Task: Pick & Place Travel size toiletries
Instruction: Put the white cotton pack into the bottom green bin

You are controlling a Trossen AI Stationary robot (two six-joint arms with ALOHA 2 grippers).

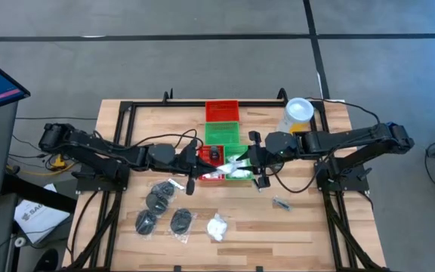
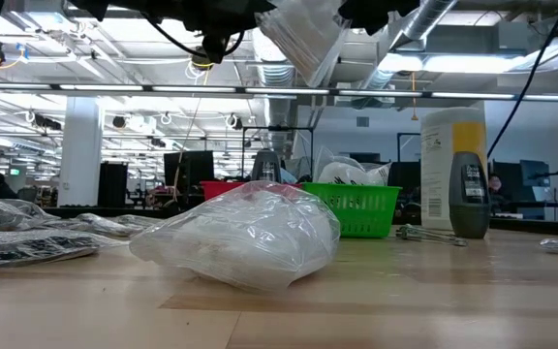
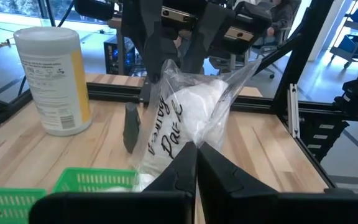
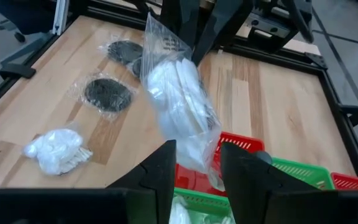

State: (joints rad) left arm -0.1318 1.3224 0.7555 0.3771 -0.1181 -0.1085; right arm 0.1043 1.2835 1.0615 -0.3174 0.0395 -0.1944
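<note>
A clear packet of white round pads (image 4: 179, 93), with handwriting on it, hangs in the air over the red and green trays (image 1: 236, 172), between both grippers. My left gripper (image 3: 196, 152) is shut on it. My right gripper (image 4: 197, 165) is open, one finger on each side of the packet's other end. On the table's near left lie packets of dark discs (image 1: 161, 198) (image 4: 109, 93) and a packet of white puffy lumps (image 1: 217, 227) (image 4: 55, 151). The low view shows a puffy packet (image 2: 240, 237) close up. My left gripper pinches a corner of the pad packet (image 3: 188, 140) between its two fingers, coming level from the table's left. The packet is lifted clear and stretches away from the fingers toward my right gripper. My right gripper stands around the packet's lower end (image 4: 194, 152); I cannot tell whether its fingers touch the plastic.
A tall yellow canister with a white lid (image 1: 297, 115) (image 3: 48, 81) stands at the far right, a dark small bottle (image 3: 131, 127) (image 2: 470, 194) near it. Red (image 1: 222, 112) and green (image 1: 222, 136) trays sit mid-table. A small dark item (image 1: 280, 202) lies right of centre. A black frame borders the table.
</note>
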